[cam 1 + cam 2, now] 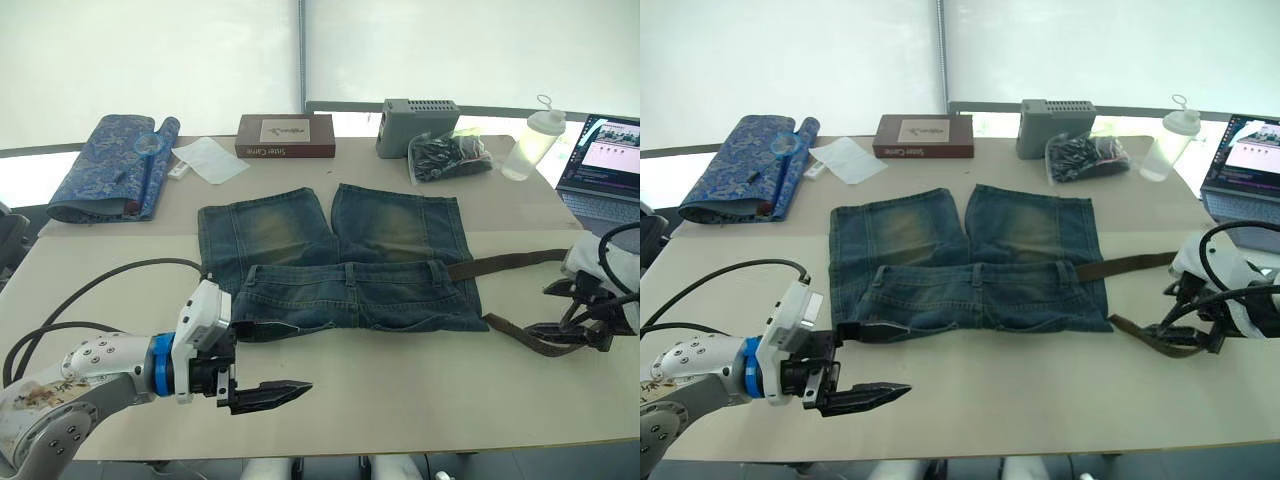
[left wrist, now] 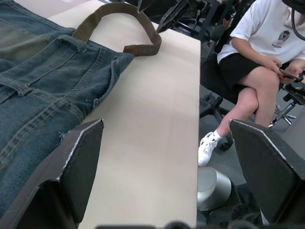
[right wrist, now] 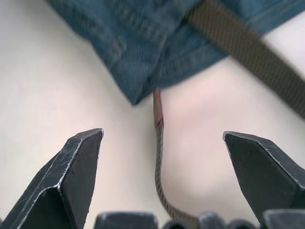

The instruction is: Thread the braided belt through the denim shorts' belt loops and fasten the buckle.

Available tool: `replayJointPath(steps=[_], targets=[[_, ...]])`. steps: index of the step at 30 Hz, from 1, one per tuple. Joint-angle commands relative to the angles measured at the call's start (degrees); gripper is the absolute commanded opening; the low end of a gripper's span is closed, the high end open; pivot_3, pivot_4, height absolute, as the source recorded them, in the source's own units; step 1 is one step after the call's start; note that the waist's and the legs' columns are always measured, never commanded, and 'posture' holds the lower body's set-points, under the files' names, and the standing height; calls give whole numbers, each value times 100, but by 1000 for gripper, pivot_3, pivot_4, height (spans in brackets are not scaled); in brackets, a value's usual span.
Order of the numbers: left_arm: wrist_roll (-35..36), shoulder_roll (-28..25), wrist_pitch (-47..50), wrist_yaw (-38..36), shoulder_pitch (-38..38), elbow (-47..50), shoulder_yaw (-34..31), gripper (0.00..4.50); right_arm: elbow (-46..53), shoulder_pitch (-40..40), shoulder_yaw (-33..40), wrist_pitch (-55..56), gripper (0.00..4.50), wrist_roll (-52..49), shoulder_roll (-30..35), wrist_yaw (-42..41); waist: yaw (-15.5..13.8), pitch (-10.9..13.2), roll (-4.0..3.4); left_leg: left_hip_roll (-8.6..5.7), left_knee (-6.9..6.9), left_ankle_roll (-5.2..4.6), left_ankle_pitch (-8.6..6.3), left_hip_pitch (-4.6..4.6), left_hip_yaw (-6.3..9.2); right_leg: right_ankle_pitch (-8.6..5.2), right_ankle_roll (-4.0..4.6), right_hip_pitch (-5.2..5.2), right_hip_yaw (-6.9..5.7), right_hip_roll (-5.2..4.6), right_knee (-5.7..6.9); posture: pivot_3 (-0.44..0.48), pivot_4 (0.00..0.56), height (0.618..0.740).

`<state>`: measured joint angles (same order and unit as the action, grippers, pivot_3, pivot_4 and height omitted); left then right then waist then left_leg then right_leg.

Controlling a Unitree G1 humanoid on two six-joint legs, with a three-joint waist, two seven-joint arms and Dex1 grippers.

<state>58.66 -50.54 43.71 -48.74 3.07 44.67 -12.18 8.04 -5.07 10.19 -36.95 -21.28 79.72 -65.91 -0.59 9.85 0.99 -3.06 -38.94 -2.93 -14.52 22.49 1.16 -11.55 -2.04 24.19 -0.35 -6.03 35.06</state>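
Note:
The denim shorts [image 1: 340,270] lie flat mid-table, waistband toward me, with belt loops [image 1: 351,275] along it. The braided belt [image 1: 515,263] comes out at the waistband's right end, bends round and runs back to the shorts' right corner [image 1: 520,335]. I cannot make out the buckle. My right gripper [image 1: 570,322] is open at the belt's bend, the strap [image 3: 158,143] lying between its fingers. My left gripper [image 1: 272,392] is open and empty, low over the table in front of the shorts' left corner.
Along the back stand a blue patterned rolled cloth [image 1: 110,165], white paper [image 1: 210,158], a brown box [image 1: 285,135], a grey box [image 1: 418,125], a bag of dark items [image 1: 450,155], a bottle [image 1: 530,145] and a laptop [image 1: 605,160]. A person [image 2: 257,57] sits beyond the table's near edge, off to the right.

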Motion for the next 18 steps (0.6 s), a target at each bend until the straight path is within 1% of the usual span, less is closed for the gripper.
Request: replayJointPath(steps=[1, 6, 10, 13, 18], targets=[[-222, 50, -281, -142, 191, 152, 82, 4427, -206, -413, -359, 145, 4491, 311, 4, -45, 8, 0, 0, 0, 0, -1, -1, 0, -1, 0, -1, 0, 2, 0, 1, 0, 150, 740], [-690, 202, -585, -161, 340, 0, 273, 4427, -706, -930, -1069, 422, 4491, 839, -212, -135, -17, 1, 0, 0, -3, -1, -1, -2, -3, 0, 2, -2, 2, 0, 0, 0, 150, 740], [-895, 240, -746, -270, 465, -107, 301, 4427, -1003, -1087, -1359, 660, 4491, 1168, -244, -283, -19, 2, -5, -3, -3, -1, 0, 1, -4, 1, 0, 0, 1, -4, 1, 0, 150, 740], [-907, 296, -732, -203, 310, -185, 359, 4427, -1210, -1157, -1563, 846, 4491, 1448, -294, -318, -13, 2, -5, -3, -2, -1, -1, 0, -3, 16, -26, 1, 1, -3, 1, 0, 150, 740], [-771, 280, -545, -58, 29, -177, 386, 4427, -1505, -1286, -1775, 1102, 4491, 1751, -484, -350, -10, 2, -6, -2, -4, 0, 0, -1, -3, 20, -29, 0, 0, -2, 2, 0, 150, 740]])
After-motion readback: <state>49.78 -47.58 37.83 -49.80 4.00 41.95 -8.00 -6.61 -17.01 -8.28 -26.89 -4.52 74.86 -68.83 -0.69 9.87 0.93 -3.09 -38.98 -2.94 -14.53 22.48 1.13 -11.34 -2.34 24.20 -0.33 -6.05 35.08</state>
